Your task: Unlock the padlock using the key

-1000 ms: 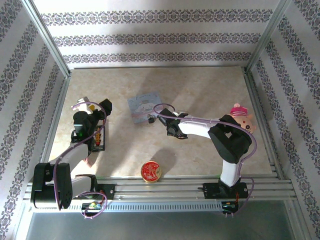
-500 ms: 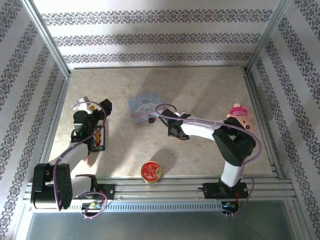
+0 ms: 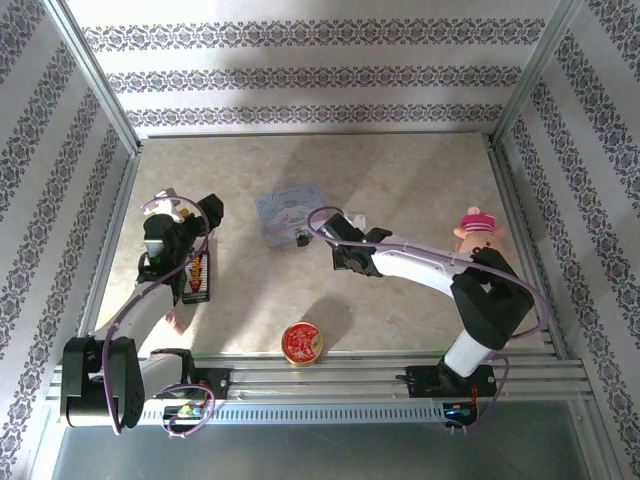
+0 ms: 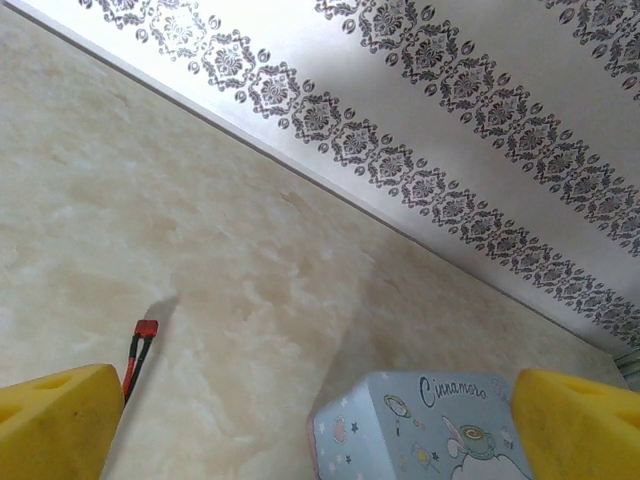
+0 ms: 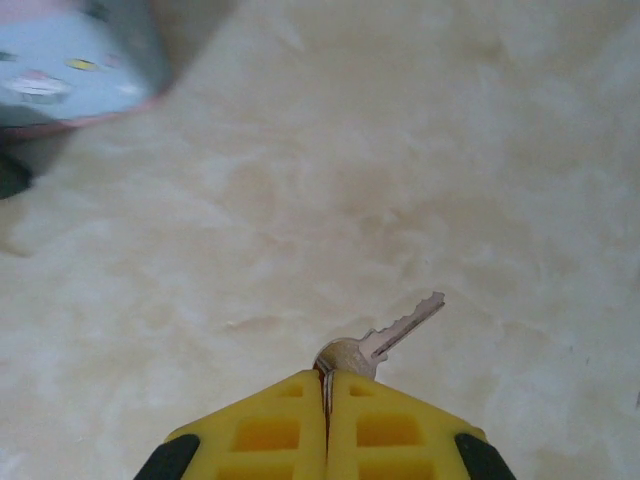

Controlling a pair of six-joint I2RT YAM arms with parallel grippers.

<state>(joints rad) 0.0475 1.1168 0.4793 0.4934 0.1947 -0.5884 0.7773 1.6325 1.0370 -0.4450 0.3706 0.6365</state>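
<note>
- Left gripper (image 3: 207, 213): left side of the table (image 3: 400, 180), jaws spread wide, holding nothing.
- Pastel-blue box (image 3: 288, 213): 1, lying flat mid-table.
- Padlock (image 3: 301, 238): 1, small and dark, on the table just beside the box's near edge.
- Red-and-gold tin (image 3: 301, 342): 1, round, at the near edge.
- Right gripper (image 5: 325, 385): near and right of the padlock, fingers pressed together on the key's head.
- Key (image 5: 397, 327): 1, silvery, blade projecting past the fingertips, apart from the padlock.
- Pink plush toy (image 3: 478, 232): 1, far right.
</note>
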